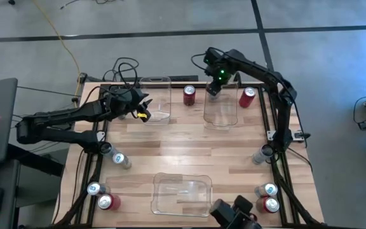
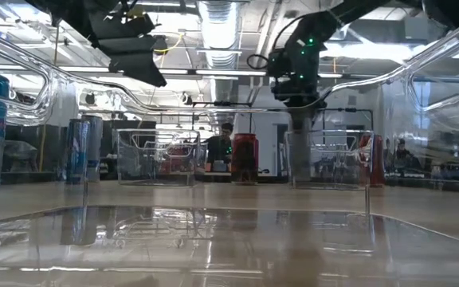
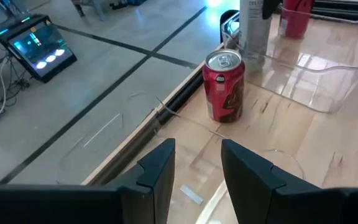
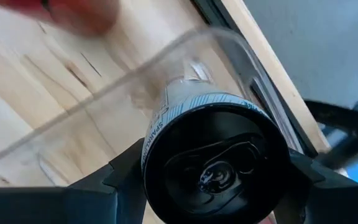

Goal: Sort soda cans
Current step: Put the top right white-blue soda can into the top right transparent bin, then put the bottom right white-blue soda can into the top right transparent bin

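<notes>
I am clamping my right fingers (image 4: pixel 135 168) on either side of a silver-white can (image 4: pixel 216 155), holding it upright, long axis vertical, over the clear bin (image 1: pixel 221 109) at upper centre of the high view. My left fingers (image 3: pixel 157 171) are standing apart, holding nothing.

I see a wooden table (image 1: pixel 183 143) carrying three clear bins: at eleven o'clock (image 1: pixel 155 98), one o'clock (image 1: pixel 221 108) and six o'clock (image 1: pixel 182 194). A red can (image 1: pixel 189 95) stands at twelve; other cans cluster at both near corners.
</notes>
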Controlling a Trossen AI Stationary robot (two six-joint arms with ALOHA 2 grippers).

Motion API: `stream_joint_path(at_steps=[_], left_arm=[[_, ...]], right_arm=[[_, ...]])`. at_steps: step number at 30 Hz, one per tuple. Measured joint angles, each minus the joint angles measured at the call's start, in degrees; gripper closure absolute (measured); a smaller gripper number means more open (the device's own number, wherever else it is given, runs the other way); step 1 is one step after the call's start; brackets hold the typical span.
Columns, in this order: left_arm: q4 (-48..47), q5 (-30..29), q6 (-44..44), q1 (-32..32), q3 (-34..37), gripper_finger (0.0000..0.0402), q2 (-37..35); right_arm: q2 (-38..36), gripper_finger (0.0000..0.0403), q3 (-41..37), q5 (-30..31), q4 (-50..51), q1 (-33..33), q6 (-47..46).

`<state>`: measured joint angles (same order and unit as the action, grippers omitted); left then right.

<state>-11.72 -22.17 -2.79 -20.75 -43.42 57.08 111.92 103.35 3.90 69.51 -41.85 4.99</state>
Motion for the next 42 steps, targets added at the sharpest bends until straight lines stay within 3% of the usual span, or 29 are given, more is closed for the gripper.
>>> stream_joint_path(at_steps=[4,17,29,42], left_arm=[[-0.6,0.0,0.0,0.0,0.0,0.0273,0.0],[-0.6,-0.6,0.3,0.0,0.0,0.0273,0.0],[-0.9,-0.6,0.4,0.0,0.0,0.0273,0.0],[-1.0,-0.7,0.7,0.0,0.0,0.0273,0.0]], right_arm=[[-0.1,0.0142,0.0,-1.1,-0.7,-0.2,0.8],[-0.3,0.0071,0.0,-2.7,-2.5,-0.4,1.7],[-1.2,0.0068,0.0,-2.4,-2.6,-0.1,2.0],[-11.4,0.0067,0.0,-1.4,0.5,-0.3,-0.4]])
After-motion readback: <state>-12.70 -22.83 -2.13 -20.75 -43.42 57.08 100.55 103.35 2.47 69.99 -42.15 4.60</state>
